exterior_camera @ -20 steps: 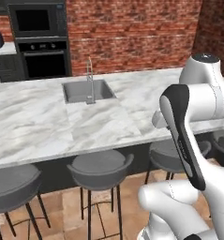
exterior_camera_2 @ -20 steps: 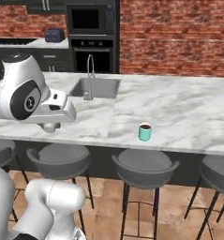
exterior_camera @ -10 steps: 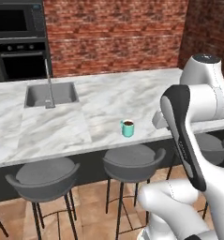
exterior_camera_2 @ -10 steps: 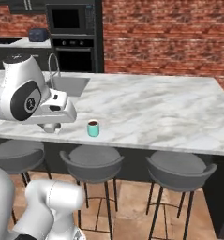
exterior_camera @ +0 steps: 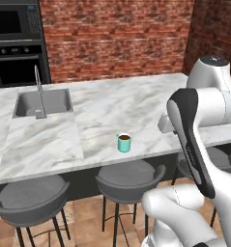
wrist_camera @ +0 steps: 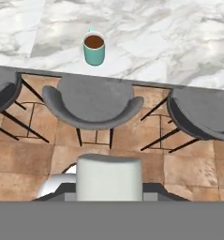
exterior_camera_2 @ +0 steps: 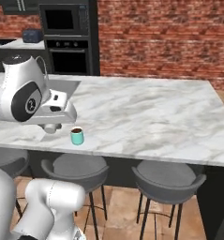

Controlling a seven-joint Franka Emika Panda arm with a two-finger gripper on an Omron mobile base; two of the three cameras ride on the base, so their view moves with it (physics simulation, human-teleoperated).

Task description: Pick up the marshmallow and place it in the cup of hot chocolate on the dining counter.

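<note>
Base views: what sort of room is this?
A rendered home kitchen, it seems: long white grey-veined marble island counter with inset steel sink, black built-in wall oven, grey bar stools along it.

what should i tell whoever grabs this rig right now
Jaws: hidden behind the arm in both base views, but the hand view shows them closed on the marshmallow.
Cup of hot chocolate: upright near the front edge of the dining counter, over a grey stool, right of the inset sink.
Marshmallow: I can see it in the hand view, held between the jaws.
Done: nothing confirmed in the cup.
Left: find or confirm the marshmallow, then drop it into the cup.
</note>
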